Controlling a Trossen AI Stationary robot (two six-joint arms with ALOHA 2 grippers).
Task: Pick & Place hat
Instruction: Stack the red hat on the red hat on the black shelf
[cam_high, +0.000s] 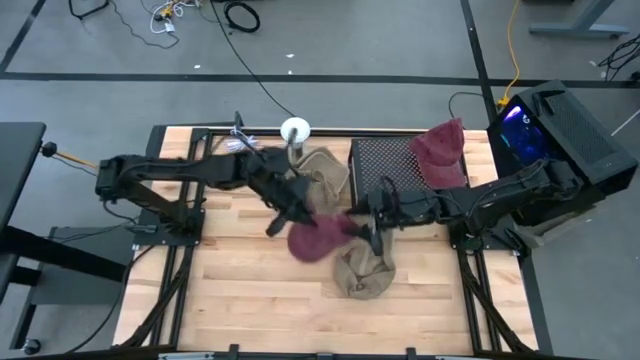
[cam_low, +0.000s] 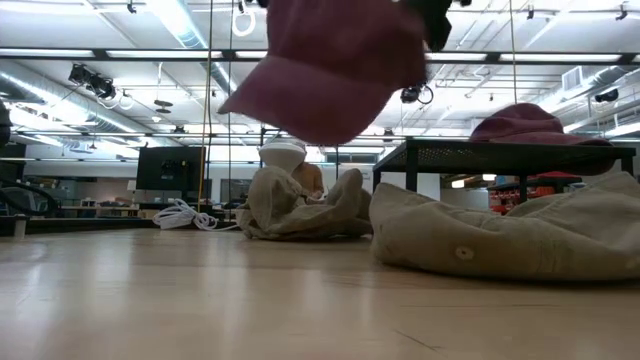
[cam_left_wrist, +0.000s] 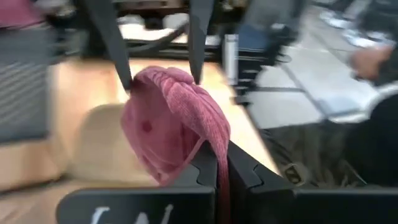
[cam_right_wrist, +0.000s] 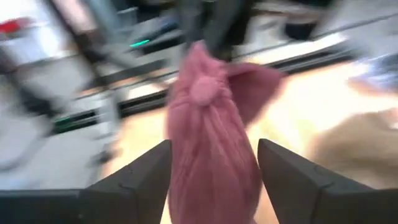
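Maroon hat (cam_high: 316, 238) hangs in the air over the middle of the wooden table (cam_high: 250, 300), lifted clear of the top; low view shows it up high w/ its brim drooping. Left gripper (cam_high: 297, 212) is clamped tight on a fold of the hat's fabric, fingers (cam_left_wrist: 205, 168) pressed together w/ cloth pinched between them in the left wrist view. Right gripper (cam_high: 372, 236) sits just beside the hat on the other side, fingers (cam_right_wrist: 140, 171) spread apart w/ the hat's crown between them, not gripping it. Tan hat (cam_high: 362, 272) lies on the table just below the maroon one, nearer the front edge. Another tan hat (cam_high: 322, 172) lies crumpled toward the back, beside a white round object (cam_high: 295, 129). Black mesh rack (cam_high: 383, 160) stands at the back right, w/ a second maroon hat (cam_high: 441, 152) resting on its right end. Floor cables (cam_high: 240, 15) run behind the table.
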